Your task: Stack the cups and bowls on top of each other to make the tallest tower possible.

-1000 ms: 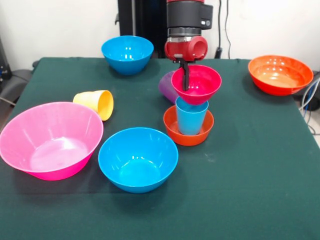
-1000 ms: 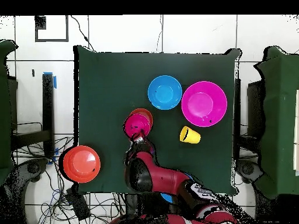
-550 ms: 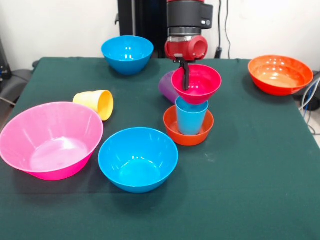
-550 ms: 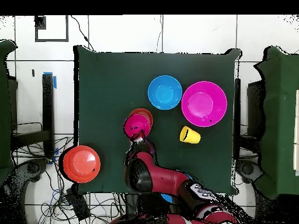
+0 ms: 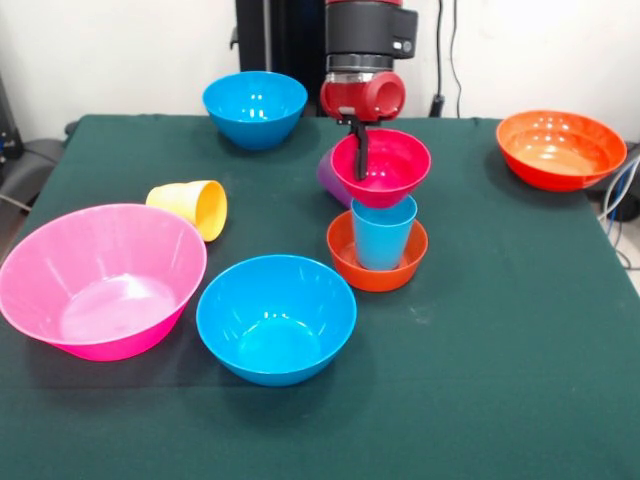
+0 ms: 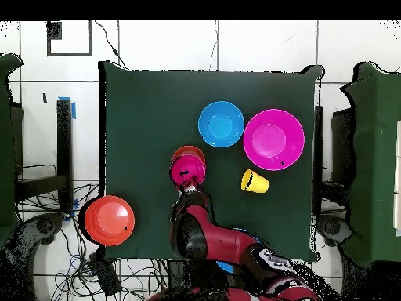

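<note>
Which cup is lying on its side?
The yellow cup, mouth facing sideways beside the big pink bowl; the light blue cup stands upright.

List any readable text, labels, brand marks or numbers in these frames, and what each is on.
None can be read.
The bowls, such as the small magenta bowl, and the cups, such as the light blue cup, are plain, with no print showing.
The arm has a small pale mark on its black collar, too small to read.
The green table cover carries no marking.
</note>
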